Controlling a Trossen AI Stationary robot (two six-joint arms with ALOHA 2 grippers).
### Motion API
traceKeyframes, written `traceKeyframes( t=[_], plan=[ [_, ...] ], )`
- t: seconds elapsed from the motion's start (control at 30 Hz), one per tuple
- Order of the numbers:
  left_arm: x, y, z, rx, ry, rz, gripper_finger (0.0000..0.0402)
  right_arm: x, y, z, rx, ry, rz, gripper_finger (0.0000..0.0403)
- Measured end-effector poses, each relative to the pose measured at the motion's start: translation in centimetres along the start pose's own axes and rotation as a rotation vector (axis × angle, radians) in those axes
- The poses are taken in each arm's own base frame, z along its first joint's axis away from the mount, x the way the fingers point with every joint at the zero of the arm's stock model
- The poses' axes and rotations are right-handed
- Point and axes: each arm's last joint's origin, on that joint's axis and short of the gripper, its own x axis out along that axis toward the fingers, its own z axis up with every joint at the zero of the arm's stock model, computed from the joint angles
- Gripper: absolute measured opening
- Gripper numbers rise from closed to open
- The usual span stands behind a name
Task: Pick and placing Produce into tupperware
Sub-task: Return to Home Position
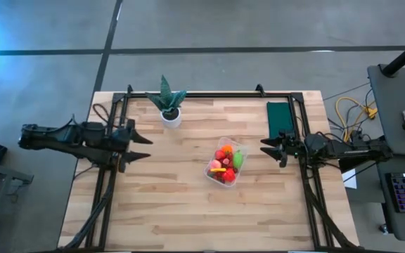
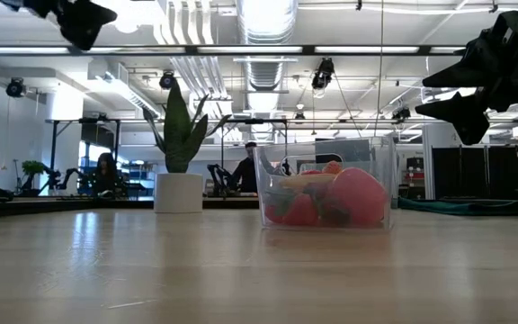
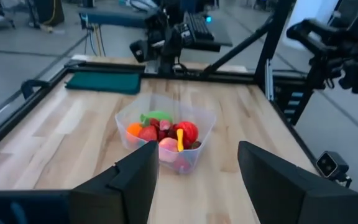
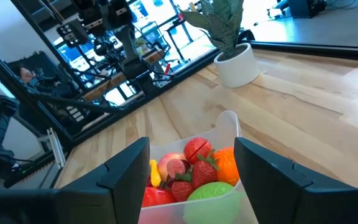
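A pale butcher-block wooden desk (image 1: 188, 211) in an open workshop, seen from overhead. The small clear plastic rectangular tub (image 3: 201, 118) sits just right of the desk's centre. It holds the heap of small red, orange, pink, green and yellow produce pieces (image 1: 225, 163): strawberries, a peach, a green piece at the far side, and a yellow piece lying among them. I see no piece lying loose on the boards.

The left claw (image 1: 149, 148) hangs at 9 o'clock from the tub, well apart from it, with its fingers spread and nothing between them. The right claw (image 1: 264, 146) hangs near the tub at about 2 o'clock, likewise spread and empty. The level camera shows both lifted off the wood.

I judge the filling done and the step in hand to be the retreat to rest. From my console, the next move calls for drawing the left arm back toward its own edge while the right stays still, keeping height so that neither knocks the tub. The left arm draws away from the spiky green plant in its white pot (image 1: 169, 105) at 11 o'clock, and the right stays near the flat dark green cloth (image 1: 278, 116) at 1 o'clock.
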Motion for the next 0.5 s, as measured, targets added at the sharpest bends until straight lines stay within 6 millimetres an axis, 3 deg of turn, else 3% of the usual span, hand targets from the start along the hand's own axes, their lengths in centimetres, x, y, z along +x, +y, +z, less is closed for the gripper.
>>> traceKeyframes(
  t=[0.4, 0.5],
  plan=[
    [-5.3, 0.9, -3.8, -0.048, -0.331, -0.043, 0.0206, 0.0, 0.0, 0.0, 0.0, 0.0, 0.0, 0.0226],
    [-5.1, 1.0, -4.2, -0.056, -0.323, -0.044, 0.0206, 0.0, 0.0, 0.0, 0.001, -0.002, 0.001, 0.0226]
  ],
)
